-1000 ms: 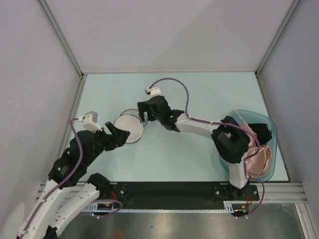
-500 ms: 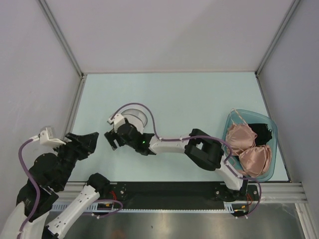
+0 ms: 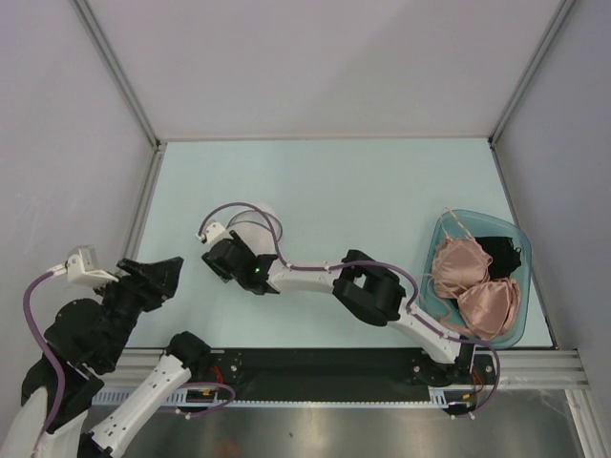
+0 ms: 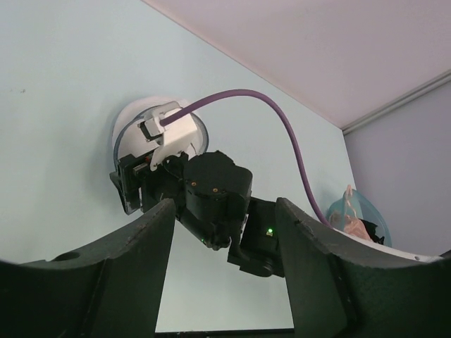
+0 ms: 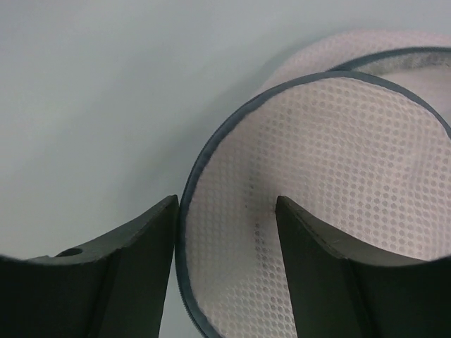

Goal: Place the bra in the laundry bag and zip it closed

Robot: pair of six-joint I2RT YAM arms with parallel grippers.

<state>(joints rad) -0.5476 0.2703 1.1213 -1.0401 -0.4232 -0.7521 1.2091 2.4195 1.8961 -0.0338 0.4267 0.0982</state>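
The white mesh laundry bag (image 3: 254, 220) lies left of the table's middle, mostly hidden under my right wrist. In the right wrist view its dark-zipped rim (image 5: 194, 211) and mesh (image 5: 338, 176) fill the right part of the frame. My right gripper (image 3: 216, 260) (image 5: 227, 204) hangs open over that rim, one finger outside it and one above the mesh. My left gripper (image 3: 172, 267) (image 4: 224, 204) is open and holds nothing, a short way left of the bag (image 4: 130, 127). The salmon-pink bra (image 3: 463, 260) rests in the teal basin at the far right.
The translucent teal basin (image 3: 431, 303) stands at the right near edge and also holds a black garment (image 3: 506, 253). My right arm (image 3: 368, 286) stretches across the near part of the table. Grey walls close off the left, back and right sides.
My left gripper has pulled back from the bag toward the near left. My right arm has swung left and nearer, uncovering the basin, and its jaws have narrowed over the bag.
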